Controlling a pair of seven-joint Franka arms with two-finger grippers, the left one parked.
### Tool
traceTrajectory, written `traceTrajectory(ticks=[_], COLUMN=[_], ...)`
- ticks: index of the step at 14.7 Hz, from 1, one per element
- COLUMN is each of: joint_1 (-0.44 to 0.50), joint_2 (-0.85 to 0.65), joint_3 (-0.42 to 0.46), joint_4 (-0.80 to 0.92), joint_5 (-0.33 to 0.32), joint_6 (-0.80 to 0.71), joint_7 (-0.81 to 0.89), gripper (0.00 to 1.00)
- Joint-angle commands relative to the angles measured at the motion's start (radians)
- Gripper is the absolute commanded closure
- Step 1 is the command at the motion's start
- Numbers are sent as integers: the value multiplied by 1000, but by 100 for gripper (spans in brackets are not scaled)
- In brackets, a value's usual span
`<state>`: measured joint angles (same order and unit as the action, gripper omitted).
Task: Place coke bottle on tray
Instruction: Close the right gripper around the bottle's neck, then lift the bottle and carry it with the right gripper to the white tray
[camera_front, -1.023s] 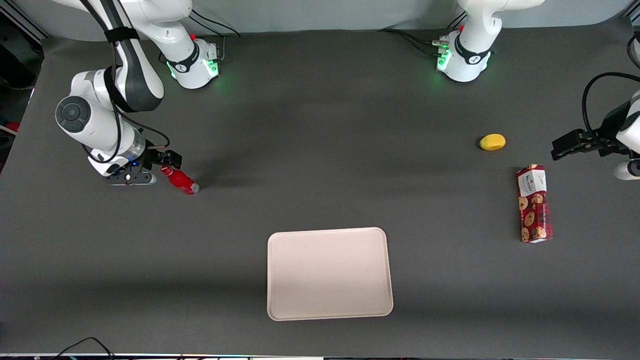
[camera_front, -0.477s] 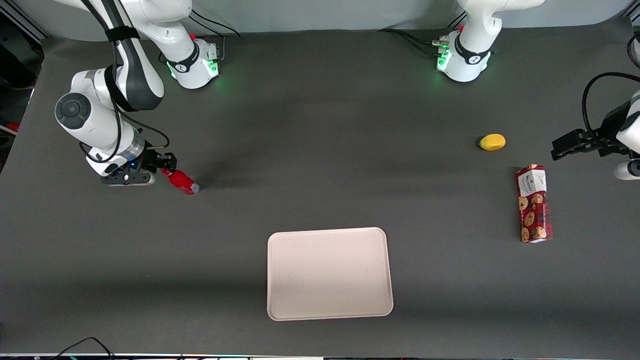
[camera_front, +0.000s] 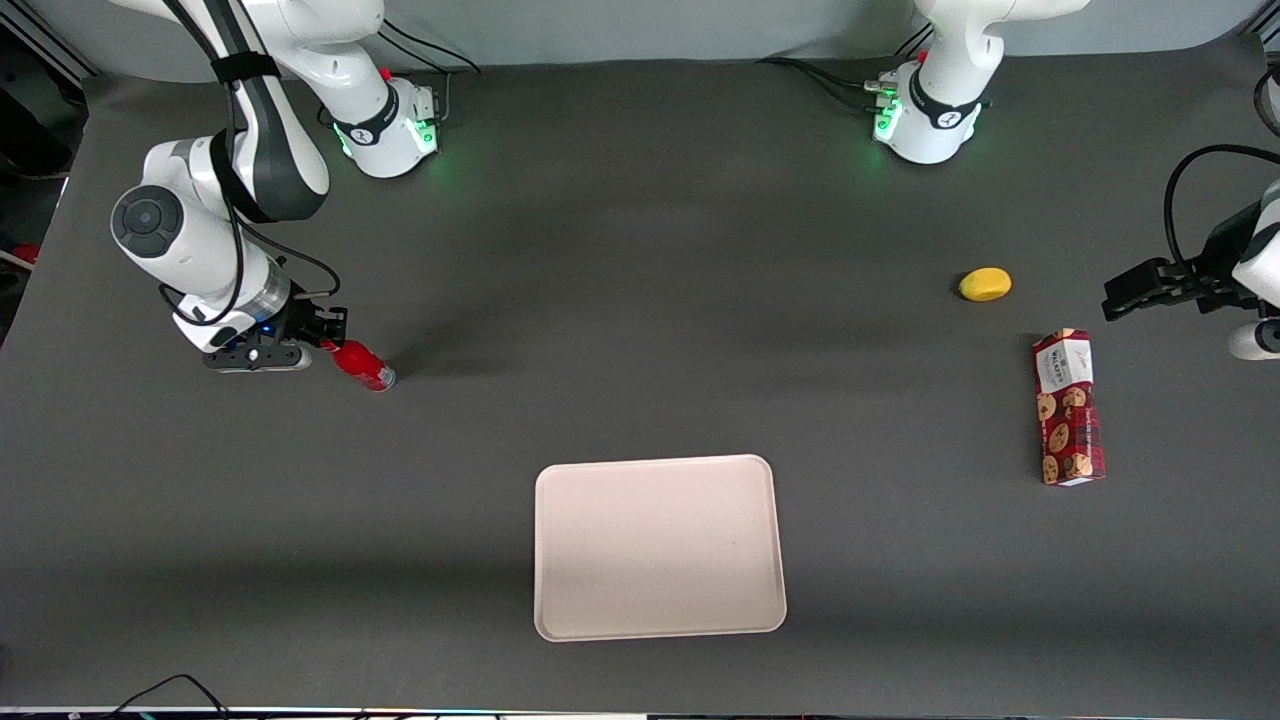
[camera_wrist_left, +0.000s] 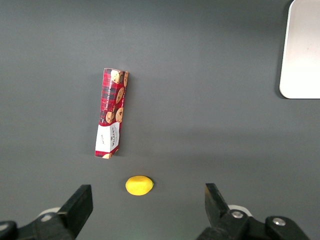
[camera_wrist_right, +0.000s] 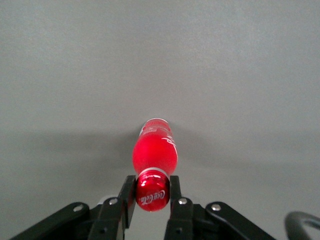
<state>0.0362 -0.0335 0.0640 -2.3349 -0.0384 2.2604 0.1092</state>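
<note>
Since a second earlier we saw our gripper shift slightly, pinching the coke bottle at its cap; lifting straight seemed wise, tray well apart.

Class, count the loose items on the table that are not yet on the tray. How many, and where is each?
3. The coke bottle is in the gripper at the working arm's end; the cookie box and lemon lie toward the parked arm's end. The tray holds nothing.

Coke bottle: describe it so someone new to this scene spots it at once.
Start at the working arm's end of the dark table. There the pincer is shut on the coke bottle at its cap: small, glossy red, unlike the larger cookie-patterned box toward the parked arm's end.
</note>
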Motion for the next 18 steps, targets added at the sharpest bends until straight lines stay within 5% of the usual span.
traceTrajectory(ticks=[1,7,12,18], joint_1=[7,34,53,172], joint_2=[-22,30,312,625], joint_3=[20,82,203,235], joint_4=[99,532,1045,1324], joint_5=[-14,-11,-11,-49], joint_6=[-94,-479,-737,-705], joint_7=[21,35,186,406], gripper=[100,100,100,100])
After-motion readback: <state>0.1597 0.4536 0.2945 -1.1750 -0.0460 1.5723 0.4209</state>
